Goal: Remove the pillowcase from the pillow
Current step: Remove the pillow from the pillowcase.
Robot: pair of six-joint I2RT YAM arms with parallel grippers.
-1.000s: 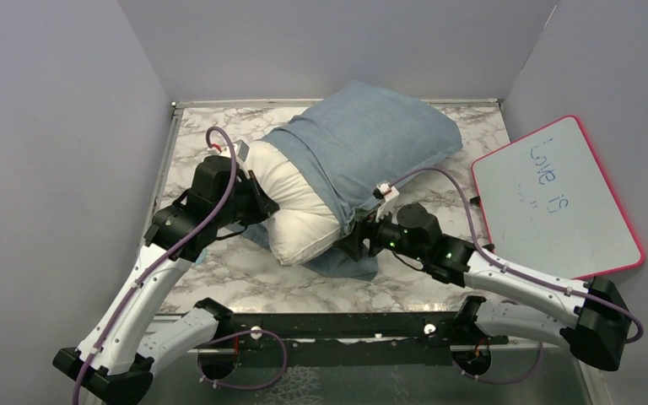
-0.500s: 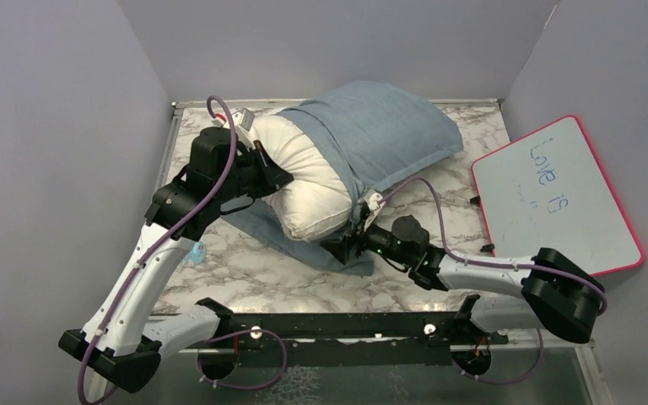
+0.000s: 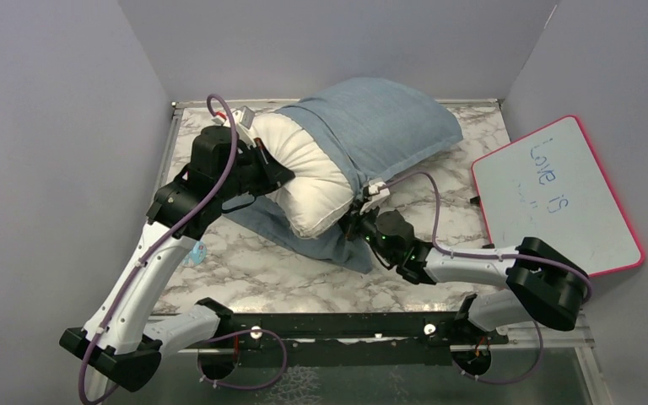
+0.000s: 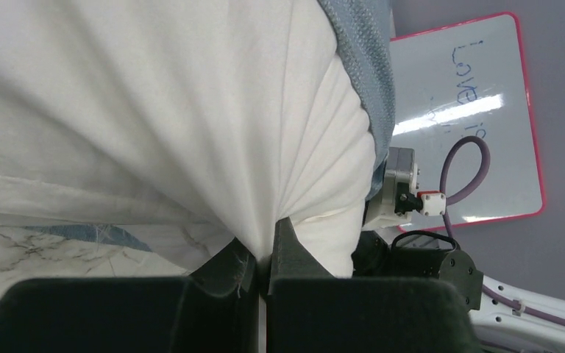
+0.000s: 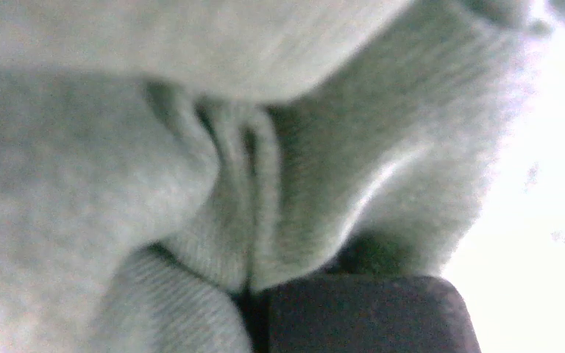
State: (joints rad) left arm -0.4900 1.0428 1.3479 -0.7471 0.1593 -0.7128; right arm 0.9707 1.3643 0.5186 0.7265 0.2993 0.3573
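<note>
right gripper [image 3: 354, 226] deeper under pillowcase [image 3: 380, 126]

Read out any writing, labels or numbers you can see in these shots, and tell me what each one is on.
"Love is": handwritten in blue marker on the pink-rimmed whiteboard, lying sideways in the top view.
Fainter marks next to it on the board: too faint to read.
The pillowcase and the pillow: no text shows.
</note>
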